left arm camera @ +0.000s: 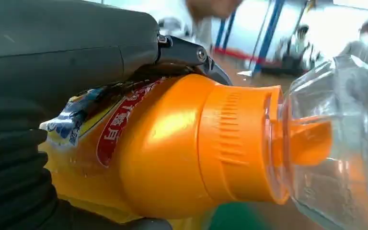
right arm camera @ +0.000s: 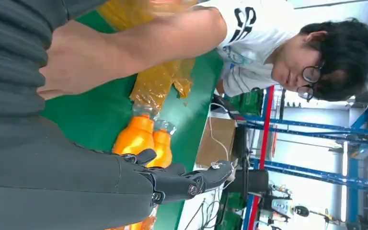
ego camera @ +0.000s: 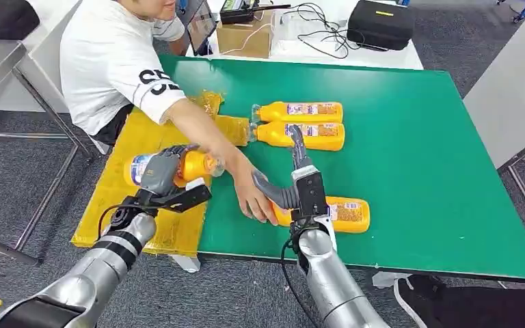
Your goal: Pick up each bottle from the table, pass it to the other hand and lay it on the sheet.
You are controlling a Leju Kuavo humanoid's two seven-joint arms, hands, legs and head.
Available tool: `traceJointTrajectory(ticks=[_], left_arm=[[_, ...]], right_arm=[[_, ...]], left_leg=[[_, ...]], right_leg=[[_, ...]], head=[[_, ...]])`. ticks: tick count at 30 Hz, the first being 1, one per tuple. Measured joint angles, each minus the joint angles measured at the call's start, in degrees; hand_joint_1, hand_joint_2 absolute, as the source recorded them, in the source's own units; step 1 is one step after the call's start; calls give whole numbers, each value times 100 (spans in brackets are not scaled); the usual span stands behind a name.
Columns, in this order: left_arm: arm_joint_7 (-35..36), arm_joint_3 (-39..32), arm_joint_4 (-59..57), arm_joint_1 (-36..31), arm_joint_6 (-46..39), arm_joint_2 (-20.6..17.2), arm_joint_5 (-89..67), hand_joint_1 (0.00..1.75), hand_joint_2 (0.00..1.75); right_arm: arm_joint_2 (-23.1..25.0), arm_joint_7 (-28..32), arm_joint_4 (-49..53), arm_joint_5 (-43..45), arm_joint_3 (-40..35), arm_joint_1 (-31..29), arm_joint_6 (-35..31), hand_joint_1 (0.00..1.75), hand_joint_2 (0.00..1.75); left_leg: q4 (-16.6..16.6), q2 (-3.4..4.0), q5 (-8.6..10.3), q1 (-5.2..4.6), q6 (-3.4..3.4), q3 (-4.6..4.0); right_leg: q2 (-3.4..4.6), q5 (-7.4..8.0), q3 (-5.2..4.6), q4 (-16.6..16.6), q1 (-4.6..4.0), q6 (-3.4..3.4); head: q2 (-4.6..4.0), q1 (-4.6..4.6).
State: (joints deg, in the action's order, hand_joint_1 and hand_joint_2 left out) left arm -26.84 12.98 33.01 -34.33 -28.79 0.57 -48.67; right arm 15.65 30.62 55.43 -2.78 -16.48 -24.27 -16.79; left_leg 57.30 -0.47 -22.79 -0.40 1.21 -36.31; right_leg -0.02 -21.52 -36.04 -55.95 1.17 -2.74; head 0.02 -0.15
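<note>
Left hand (ego camera: 160, 171): my fingers are wrapped around an orange bottle (ego camera: 178, 167), above the yellow sheet (ego camera: 119, 198) at the table's left.
Held bottle's axis: roughly left-right, clear cap pointing right.
Right hand (ego camera: 301, 171): fingers spread, holding nothing, above the green table (ego camera: 417, 157).
Next bottle (ego camera: 342, 214): lies left-right, just near of my right hand.
Person's hand (ego camera: 256, 198): touching that bottle's left end.
Far pair of bottles (ego camera: 301, 123): side by side, beyond my right fingertips.

Both arms are silver tubes, the left one with black bands near the wrist, a black cable looping beside each. The left hand (ego camera: 160, 171) has a grey back and dark fingers. The right hand (ego camera: 294, 179) has a black block at its wrist, a grey ribbed cover and screwed finger links.
</note>
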Motion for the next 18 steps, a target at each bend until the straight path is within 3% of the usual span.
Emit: traceJointTrajectory(ticks=[11,18], left_arm=[[988,826,-1067,-479,1121,-405,-1347,175,175],[1075,1021,-1299,-624,1202,-483,-1399,175,175]], right_arm=[[15,-7,-2,-50,-4,-82,227,0,175],[22,-11,-2,-68,-9,-116,236,0,175]], left_leg=[[-2,0,-1,0,-1,8],[-5,0,0,2,-2,29]], right_leg=[[0,0,10,-1,0,3],[-1,0,29,-2,-2,3]], head=[[-2,2],[-2,2]])
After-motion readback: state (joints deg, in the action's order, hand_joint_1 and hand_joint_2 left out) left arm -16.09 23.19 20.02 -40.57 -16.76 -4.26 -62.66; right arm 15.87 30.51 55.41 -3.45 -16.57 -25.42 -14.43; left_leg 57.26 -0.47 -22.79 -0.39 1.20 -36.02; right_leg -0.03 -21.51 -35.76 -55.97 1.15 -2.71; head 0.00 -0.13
